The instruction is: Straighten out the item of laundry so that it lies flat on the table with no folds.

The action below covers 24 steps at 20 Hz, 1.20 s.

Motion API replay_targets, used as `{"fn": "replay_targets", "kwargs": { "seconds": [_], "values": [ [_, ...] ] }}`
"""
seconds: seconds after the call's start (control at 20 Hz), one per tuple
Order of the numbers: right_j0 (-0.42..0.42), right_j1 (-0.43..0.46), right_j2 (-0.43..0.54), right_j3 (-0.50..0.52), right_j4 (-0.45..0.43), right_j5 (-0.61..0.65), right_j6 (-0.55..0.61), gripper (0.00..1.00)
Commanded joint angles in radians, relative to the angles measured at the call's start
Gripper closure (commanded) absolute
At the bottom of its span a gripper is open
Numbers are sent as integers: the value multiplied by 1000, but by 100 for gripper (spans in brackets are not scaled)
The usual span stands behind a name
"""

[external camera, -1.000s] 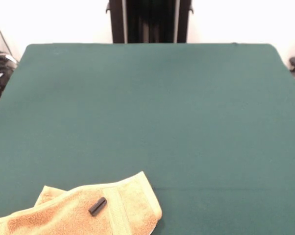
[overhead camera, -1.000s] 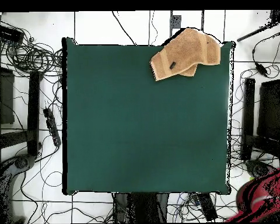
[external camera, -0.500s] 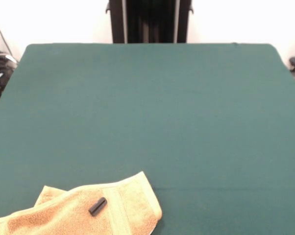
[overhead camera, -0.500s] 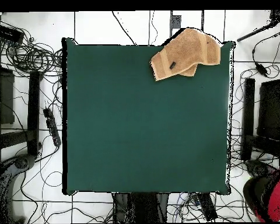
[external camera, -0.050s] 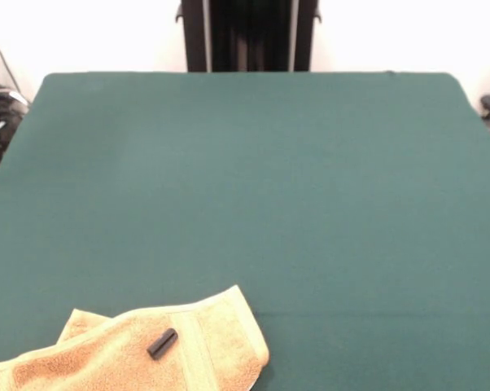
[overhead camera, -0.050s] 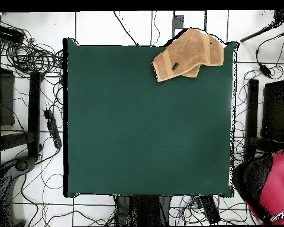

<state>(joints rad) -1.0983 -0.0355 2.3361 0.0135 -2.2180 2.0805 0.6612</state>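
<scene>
Towel sits at a corner of the table, crumpled and doubled over itself, part of it spilling past the table's edge in the overhead view. A small black cylinder rests on top of it. Nothing on the tabletop has changed over the last second: towel and cylinder lie exactly as before. The only difference is off the table, where a red shape at the overhead view's edge has shifted. No arm or gripper shows in either view, so its state cannot be told. Straightening looks not yet begun, with every fold left to work out.
</scene>
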Motion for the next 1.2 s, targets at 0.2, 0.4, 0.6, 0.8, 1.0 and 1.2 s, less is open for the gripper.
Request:
{"fn": "replay_targets", "kwargs": {
  "seconds": [0.2,0.4,0.6,0.8,1.0,1.2],
  "values": [
    [154,-79,54,49,-60,-80,178,100],
    [198,-105,-34,80,29,-89,244,100],
    [251,-138,-130,121,132,-79,364,100],
    [294,-170,-271,200,288,-95,525,100],
    [317,-210,-427,330,471,-120,734,100],
    [268,-236,-543,551,689,-173,999,100]
  ]
}}
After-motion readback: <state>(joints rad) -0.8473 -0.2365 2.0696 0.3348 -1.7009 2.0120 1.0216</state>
